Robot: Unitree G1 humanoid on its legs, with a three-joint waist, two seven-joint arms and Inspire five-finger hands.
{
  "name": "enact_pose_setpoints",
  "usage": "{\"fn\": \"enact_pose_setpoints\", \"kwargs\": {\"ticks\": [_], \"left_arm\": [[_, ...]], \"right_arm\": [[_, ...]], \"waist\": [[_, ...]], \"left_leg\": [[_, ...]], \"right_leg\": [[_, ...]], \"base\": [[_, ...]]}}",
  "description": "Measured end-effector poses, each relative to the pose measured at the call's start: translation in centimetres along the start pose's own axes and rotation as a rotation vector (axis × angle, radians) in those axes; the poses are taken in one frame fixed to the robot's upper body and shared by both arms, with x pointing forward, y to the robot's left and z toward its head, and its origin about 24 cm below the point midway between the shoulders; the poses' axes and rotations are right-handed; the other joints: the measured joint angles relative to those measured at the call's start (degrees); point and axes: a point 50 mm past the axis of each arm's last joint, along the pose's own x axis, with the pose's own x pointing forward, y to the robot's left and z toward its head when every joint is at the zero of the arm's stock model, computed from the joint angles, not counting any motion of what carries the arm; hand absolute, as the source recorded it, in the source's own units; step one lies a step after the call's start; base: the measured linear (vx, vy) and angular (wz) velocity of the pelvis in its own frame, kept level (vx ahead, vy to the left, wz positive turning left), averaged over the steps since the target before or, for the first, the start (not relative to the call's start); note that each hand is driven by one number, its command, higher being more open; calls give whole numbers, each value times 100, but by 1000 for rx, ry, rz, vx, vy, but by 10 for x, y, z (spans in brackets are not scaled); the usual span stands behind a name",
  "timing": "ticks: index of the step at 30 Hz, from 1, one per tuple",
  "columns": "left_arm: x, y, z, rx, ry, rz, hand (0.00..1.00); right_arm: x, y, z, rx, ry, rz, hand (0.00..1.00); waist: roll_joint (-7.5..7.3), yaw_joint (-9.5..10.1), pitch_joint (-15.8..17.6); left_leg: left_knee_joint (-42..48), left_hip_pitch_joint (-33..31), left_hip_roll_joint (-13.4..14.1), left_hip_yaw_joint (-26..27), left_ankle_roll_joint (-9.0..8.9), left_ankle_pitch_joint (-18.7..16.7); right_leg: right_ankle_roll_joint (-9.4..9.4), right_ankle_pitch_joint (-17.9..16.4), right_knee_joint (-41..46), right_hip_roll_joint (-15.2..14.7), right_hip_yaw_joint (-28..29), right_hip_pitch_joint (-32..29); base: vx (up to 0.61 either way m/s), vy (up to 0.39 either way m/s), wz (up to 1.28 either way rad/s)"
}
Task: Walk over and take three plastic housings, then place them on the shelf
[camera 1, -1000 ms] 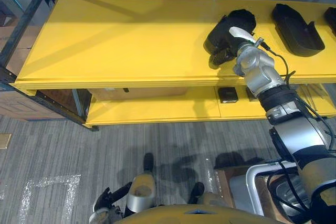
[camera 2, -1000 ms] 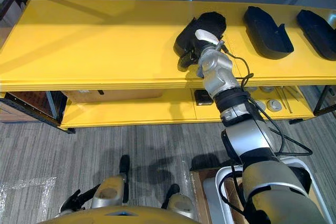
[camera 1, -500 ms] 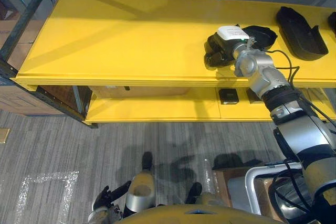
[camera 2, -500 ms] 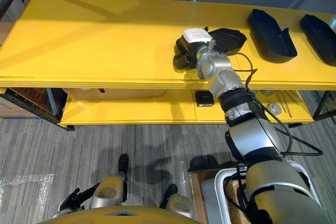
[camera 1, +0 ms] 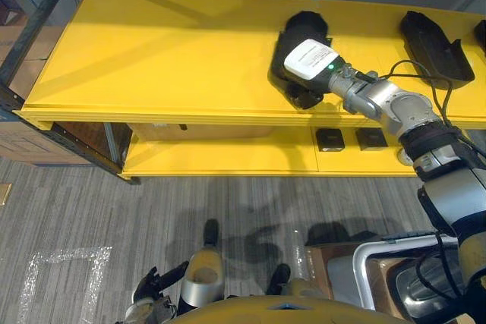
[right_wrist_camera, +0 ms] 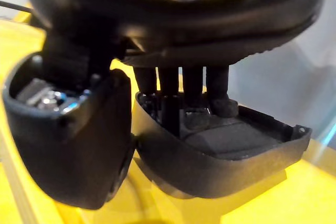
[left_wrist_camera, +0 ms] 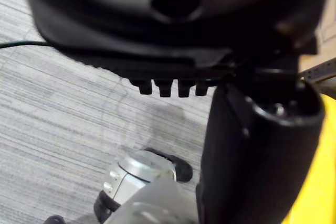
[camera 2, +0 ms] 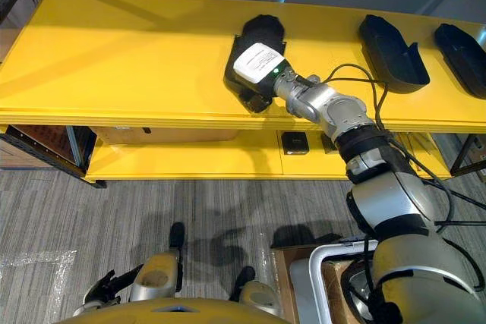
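Observation:
A black plastic housing (camera 1: 305, 23) rests on the yellow shelf top (camera 1: 167, 58), with my right hand (camera 1: 299, 90) shut on its near end. In the right wrist view the fingers (right_wrist_camera: 181, 90) reach inside the housing (right_wrist_camera: 231, 150) and the thumb (right_wrist_camera: 73, 140) presses on its outer wall. Two more black housings lie further right on the same shelf, one (camera 2: 387, 47) near the hand and one (camera 2: 459, 43) at the edge. My left hand (camera 1: 156, 287) hangs low by the floor, fingers relaxed and holding nothing.
A lower yellow shelf (camera 1: 228, 158) carries small black square parts (camera 1: 330, 138). A white-rimmed bin (camera 1: 380, 271) stands on the floor at lower right. A dark rack post (camera 1: 34, 20) and cardboard boxes border the shelf's left end.
My right hand has swung left along the shelf top with the housing in it, and the housing has turned so it now points away from me.

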Motion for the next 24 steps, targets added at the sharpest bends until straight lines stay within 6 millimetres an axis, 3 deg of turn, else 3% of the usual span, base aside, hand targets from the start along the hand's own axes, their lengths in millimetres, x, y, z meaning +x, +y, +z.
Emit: {"fn": "enact_pose_setpoints", "kwargs": {"ticks": [10, 24], "left_arm": [[0, 1, 1, 30, -11, -16, 100], [-1, 5, 0, 39, -19, -17, 100]], "right_arm": [[-13, 5, -7, -16, -22, -9, 0], [-51, 40, -29, 10, 75, 22, 0]], "waist": [[-3, 27, 0], [-2, 6, 0]], "left_leg": [[-6, 1, -6, -21, 2, 3], [-12, 40, -21, -87, 3, 18]], "right_leg": [[2, 2, 0, -3, -19, 16], [-1, -7, 14, -26, -86, 95]], "base": [[0, 0, 0], [0, 0, 1]]}}
